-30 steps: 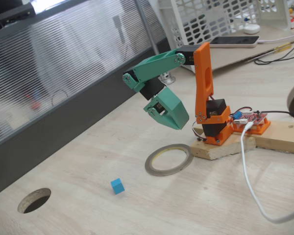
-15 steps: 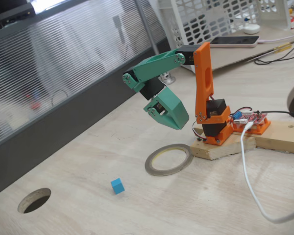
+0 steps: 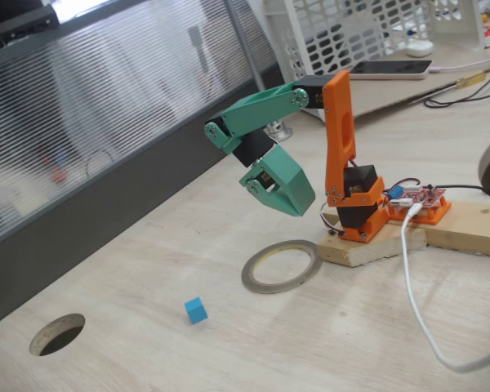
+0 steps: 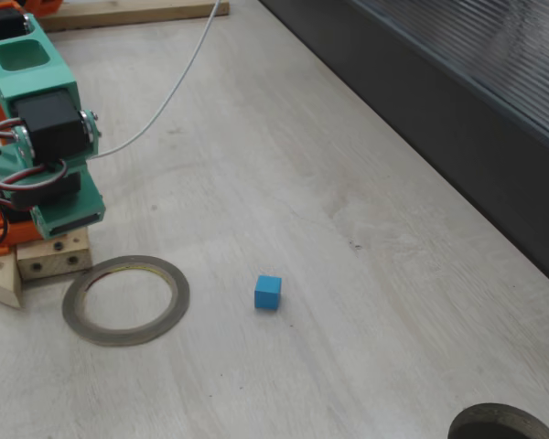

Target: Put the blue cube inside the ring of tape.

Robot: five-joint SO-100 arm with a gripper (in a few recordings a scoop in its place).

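Note:
The blue cube [image 3: 196, 309] [image 4: 268, 292] lies alone on the pale wooden table. The ring of tape [image 3: 276, 288] [image 4: 180, 300] lies flat a few cube-widths from it, right beside the arm's base, and nothing is inside it. The green gripper [image 3: 298, 208] [image 4: 69, 219] hangs folded under the orange arm, above the ring's edge nearest the base and well off the table. Its jaws look shut with nothing between them. The cube is far from the gripper.
A round hole [image 3: 57, 333] [image 4: 503, 422] is cut through the tabletop beyond the cube. The arm stands on a wooden block [image 3: 367, 249] with a red circuit board [image 3: 420, 204]. A white cable [image 3: 416, 302] trails across the table. A dark wall panel [image 4: 457, 137] borders one side.

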